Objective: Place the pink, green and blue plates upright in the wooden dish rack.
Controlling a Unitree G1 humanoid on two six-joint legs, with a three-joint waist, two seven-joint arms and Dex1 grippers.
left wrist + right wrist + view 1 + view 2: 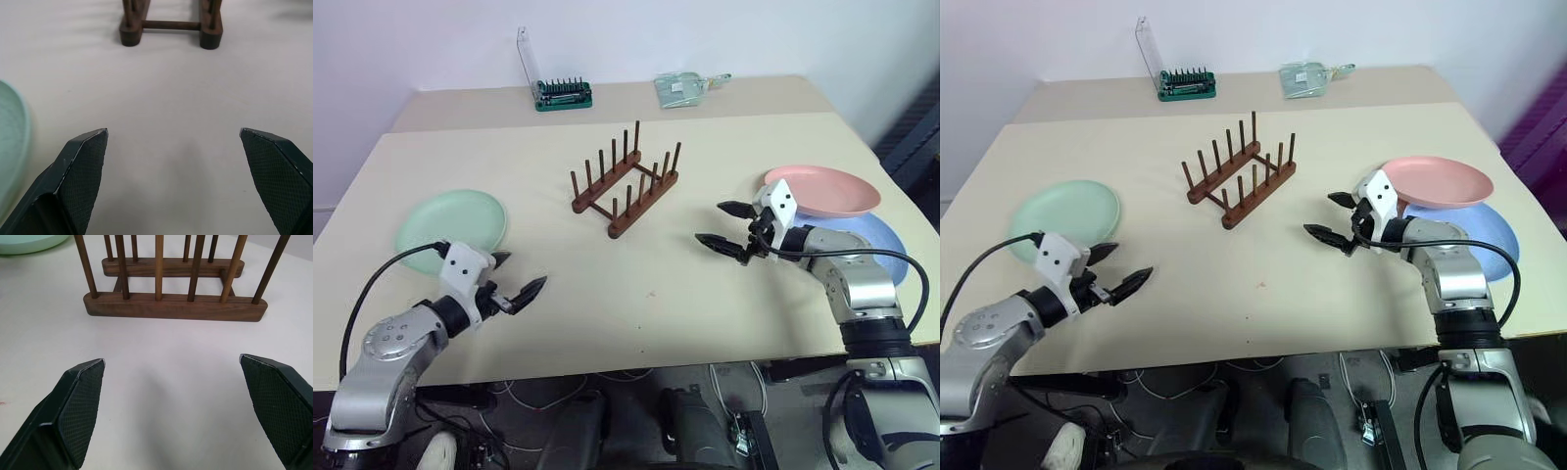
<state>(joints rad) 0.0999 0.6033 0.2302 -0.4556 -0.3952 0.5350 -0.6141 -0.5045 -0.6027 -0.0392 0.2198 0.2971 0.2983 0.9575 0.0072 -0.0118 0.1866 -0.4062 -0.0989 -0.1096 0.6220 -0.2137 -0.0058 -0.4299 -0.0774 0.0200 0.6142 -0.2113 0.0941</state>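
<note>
The wooden dish rack (626,182) stands empty at the table's middle, its pegs upright. A pale green plate (450,224) lies flat at the left. On the right, a pink plate (822,190) rests partly over a light blue plate (886,242). My left gripper (514,278) hovers open just right of the green plate, nothing between its fingers. My right gripper (724,227) is open too, left of the pink plate and pointing toward the rack (173,306), whose long side faces it.
A green screwdriver-bit case (561,92) with its clear lid up and a clear packet (682,88) sit on the far table strip. The tabletop (646,294) between both grippers and its front edge is bare. Cables hang below the table.
</note>
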